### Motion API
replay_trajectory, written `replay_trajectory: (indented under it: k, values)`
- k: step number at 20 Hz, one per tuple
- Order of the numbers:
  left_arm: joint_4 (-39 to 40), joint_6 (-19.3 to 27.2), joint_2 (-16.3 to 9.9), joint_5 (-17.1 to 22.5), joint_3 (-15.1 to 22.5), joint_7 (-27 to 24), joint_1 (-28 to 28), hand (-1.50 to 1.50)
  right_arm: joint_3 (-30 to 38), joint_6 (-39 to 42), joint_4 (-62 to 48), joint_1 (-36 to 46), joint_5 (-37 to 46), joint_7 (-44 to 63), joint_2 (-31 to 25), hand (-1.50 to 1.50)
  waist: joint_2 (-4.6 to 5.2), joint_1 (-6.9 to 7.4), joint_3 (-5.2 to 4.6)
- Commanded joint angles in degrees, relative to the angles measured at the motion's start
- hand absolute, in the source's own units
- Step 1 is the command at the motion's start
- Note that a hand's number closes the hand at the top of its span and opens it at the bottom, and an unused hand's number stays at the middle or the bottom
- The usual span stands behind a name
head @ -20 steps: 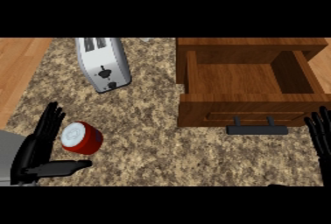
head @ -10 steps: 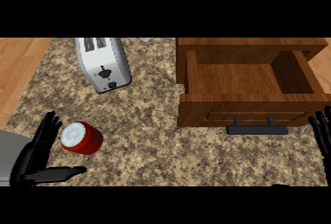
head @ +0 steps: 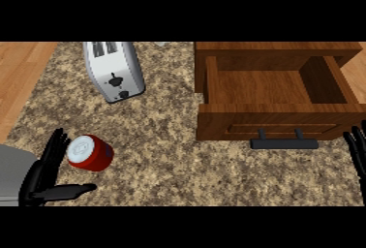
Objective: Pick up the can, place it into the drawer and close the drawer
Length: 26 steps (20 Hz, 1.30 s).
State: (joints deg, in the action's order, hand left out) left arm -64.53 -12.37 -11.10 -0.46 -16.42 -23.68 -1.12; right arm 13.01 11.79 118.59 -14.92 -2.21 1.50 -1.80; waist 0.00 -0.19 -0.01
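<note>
Our left hand (head: 44,175) had edged slightly toward the red can over the last second: fingers straight, thumb splayed out sideways, spread wide, holding nothing. Fingertips sat just beside the red can (head: 89,153), which hadn't budged at left of centre, standing upright on the counter (head: 172,164); contact unclear. Right hand (head: 357,151) rested at the right edge, fingers up and relaxed. Drawer (head: 271,97) at upper right was open and held nothing, handle (head: 284,143) free. We judged the grasp not yet made; toaster (head: 113,70) well clear
</note>
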Motion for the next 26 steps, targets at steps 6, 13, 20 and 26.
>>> replay_trajectory:
  k: [6,13,20,26]
  values:
    - [6.2,0.8,-0.4,-0.1,0.5,-2.0,3.7,-1.50,-4.0,-4.1,4.3,0.2,2.0,4.2,1.7,-1.50,-0.01,0.02,0.00]
    - [8.1,1.1,-1.6,1.1,0.1,-2.0,5.2,-1.50,5.2,2.6,2.8,0.4,-5.7,3.7,-2.1,-1.50,-0.03,0.00,0.01]
    - [19.9,1.7,-2.7,0.1,0.2,-7.9,11.1,-1.50,-0.2,0.5,5.7,0.8,-1.5,7.0,-0.1,-1.50,0.01,-0.08,-0.01]
    - [15.0,3.8,0.2,1.5,2.2,-2.1,12.3,-1.50,3.9,2.0,3.2,0.1,-4.0,3.3,-1.1,-1.50,-0.03,-0.04,0.01]
